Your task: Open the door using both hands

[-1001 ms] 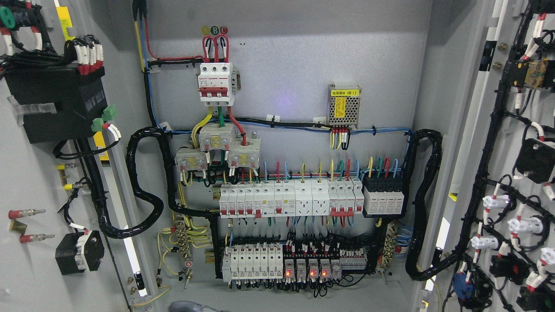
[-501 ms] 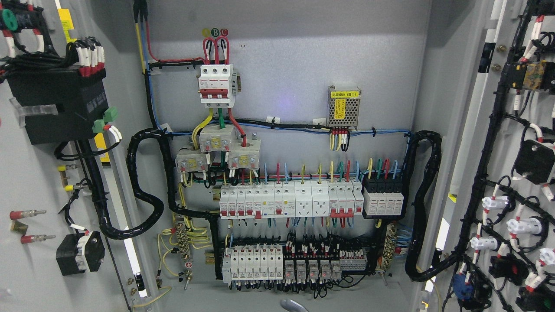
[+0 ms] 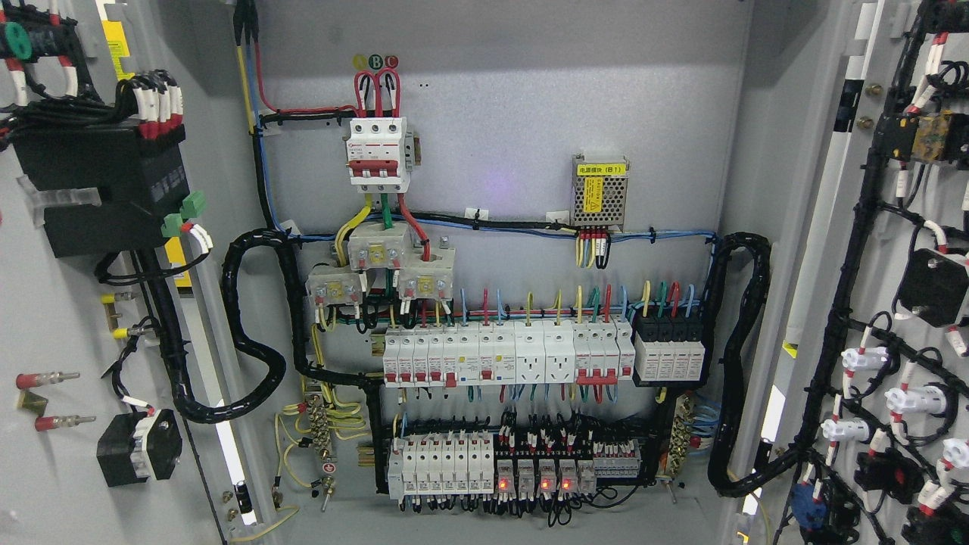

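Both doors of the grey electrical cabinet stand swung wide open. The left door (image 3: 45, 318) shows its inner face with a black box, wiring and red-tipped studs. The right door (image 3: 893, 250) shows its inner face with black cable bundles and white-and-red terminals. Between them the back panel (image 3: 515, 113) carries a red-and-white main breaker (image 3: 376, 151), a long row of white breakers (image 3: 503, 356) and a lower row of relays with red lights (image 3: 530, 469). Neither of my hands shows anywhere in the head view.
A thick black conduit (image 3: 250, 325) loops from the left door into the cabinet, and another (image 3: 738, 363) loops to the right door. A small meshed power supply (image 3: 600, 191) with a yellow label sits at the upper right of the panel.
A grey hand tip at the bottom edge moved from left of centre to centre, then dropped out of view. The view has tilted slightly, so the cabinet contents sit a little lower.
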